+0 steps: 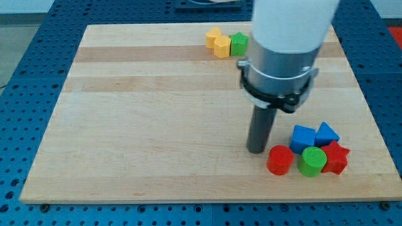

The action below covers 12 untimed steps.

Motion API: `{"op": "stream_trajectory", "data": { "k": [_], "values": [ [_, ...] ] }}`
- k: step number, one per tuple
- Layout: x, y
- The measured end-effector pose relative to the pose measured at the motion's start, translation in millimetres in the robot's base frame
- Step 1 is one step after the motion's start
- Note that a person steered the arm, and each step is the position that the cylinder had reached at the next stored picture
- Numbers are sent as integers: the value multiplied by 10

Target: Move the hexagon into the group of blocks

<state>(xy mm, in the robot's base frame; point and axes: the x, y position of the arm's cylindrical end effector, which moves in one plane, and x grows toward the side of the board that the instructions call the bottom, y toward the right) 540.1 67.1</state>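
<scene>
My tip point(255, 150) rests on the wooden board point(157, 125), just left of a cluster at the view's lower right. That cluster holds a red cylinder point(279, 160), a green cylinder point(312, 161), a red star-like block point(336, 157), a blue cube point(303, 137) and a blue triangular block point(326, 134). At the view's top, a yellow hexagon point(222, 47) sits touching another yellow block point(213, 37) and a green block point(239, 44). The arm's body partly hides the space right of the green block.
The board lies on a blue perforated table point(31, 63). The arm's white and grey body point(282, 50) hangs over the board's upper right part.
</scene>
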Motion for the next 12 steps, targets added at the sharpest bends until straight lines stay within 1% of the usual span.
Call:
{"op": "stream_trajectory", "data": {
  "k": [1, 2, 3, 4, 5, 6, 7, 8, 9, 10, 11, 12],
  "values": [
    [26, -34],
    [81, 143],
    [87, 169],
    [46, -174],
    [-490, -825],
    [-1372, -1206],
    [-2123, -1389],
    [-2445, -1277],
    [-2448, -736],
    [-2311, -159],
    [-2297, -109],
    [-2593, -367]
  ]
}}
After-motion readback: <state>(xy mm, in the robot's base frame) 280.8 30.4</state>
